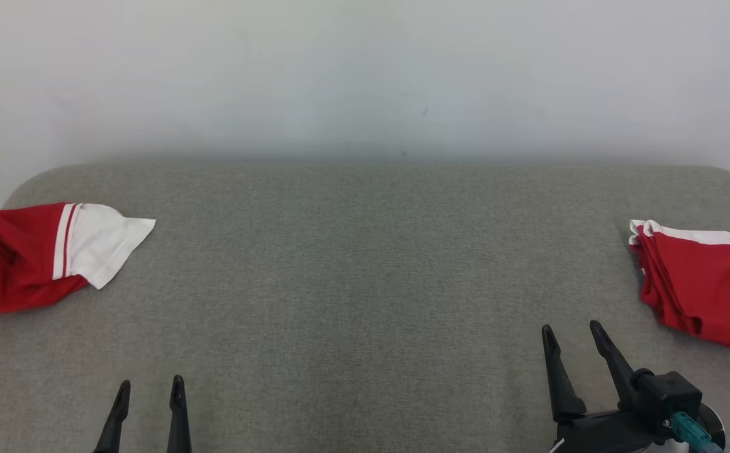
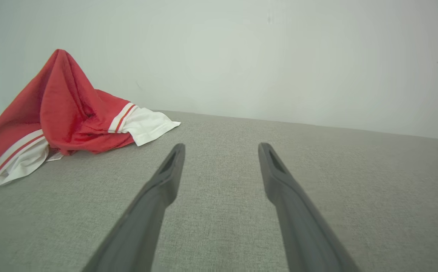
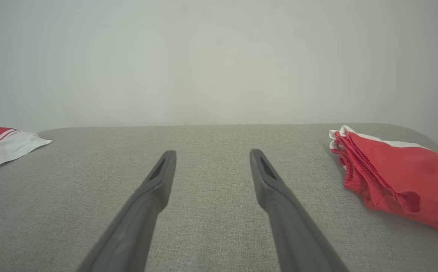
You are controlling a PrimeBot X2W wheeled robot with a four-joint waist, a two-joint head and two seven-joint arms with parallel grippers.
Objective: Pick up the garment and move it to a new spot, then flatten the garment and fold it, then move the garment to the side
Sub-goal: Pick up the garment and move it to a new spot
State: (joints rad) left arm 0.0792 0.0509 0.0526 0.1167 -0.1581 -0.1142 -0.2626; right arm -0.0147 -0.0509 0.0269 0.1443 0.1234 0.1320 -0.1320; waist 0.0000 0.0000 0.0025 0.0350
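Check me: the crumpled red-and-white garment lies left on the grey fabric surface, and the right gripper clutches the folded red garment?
No: the right gripper is open and empty, apart from the folded red garment, as the right wrist view shows. The crumpled red-and-white garment does lie left on the grey fabric surface.

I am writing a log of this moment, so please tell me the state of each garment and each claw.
crumpled garment: heaped and unfolded, at the left end of the grey surface.
folded garment: folded, lying flat at the right end.
left claw: open, empty, apart from both garments.
right claw: open, empty, near the folded garment, not touching it.
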